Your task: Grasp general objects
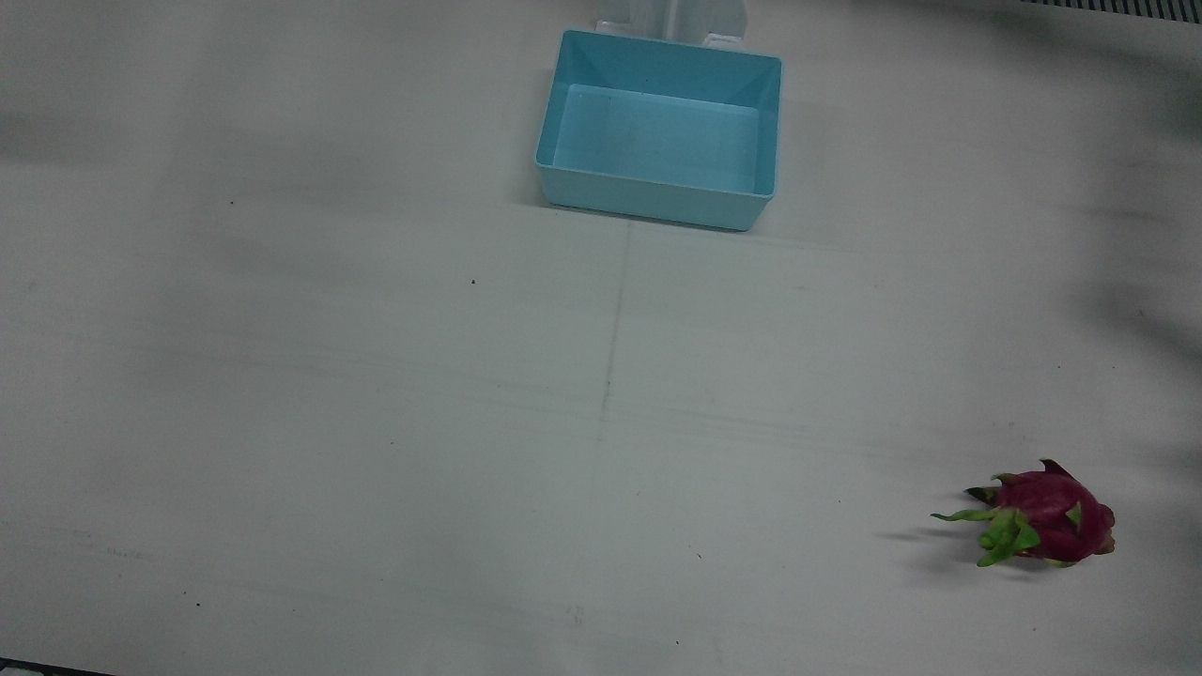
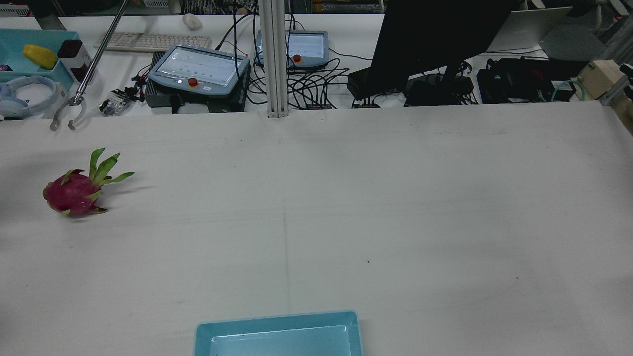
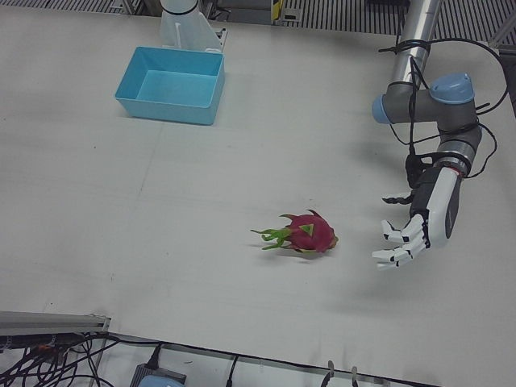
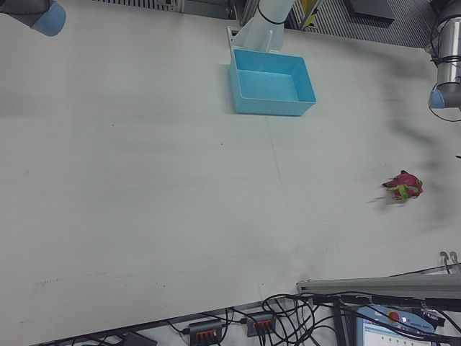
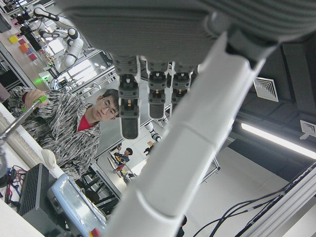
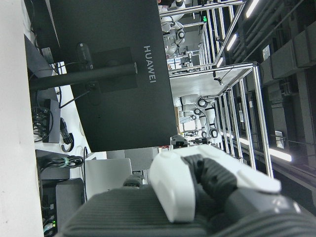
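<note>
A magenta dragon fruit point(image 1: 1042, 516) with green scales lies on the white table, at the left in the rear view point(image 2: 74, 192). It also shows in the left-front view point(image 3: 310, 234) and the right-front view point(image 4: 405, 185). My left hand point(image 3: 415, 226) is partly open, fingers bent, and hovers low over the table a hand's width from the fruit, at its right in the left-front view, not touching it. The left hand view shows its bent fingers point(image 5: 148, 94) and holds nothing. My right hand point(image 6: 197, 187) shows only in part in its own view; no other view shows it.
An empty blue bin point(image 1: 657, 202) stands at the robot's edge of the table, also in the left-front view point(image 3: 165, 109). Beyond the far edge are a monitor point(image 2: 435, 39), teach pendants point(image 2: 198, 69) and a grabber tool point(image 2: 74, 104) held by a person point(image 5: 74, 133).
</note>
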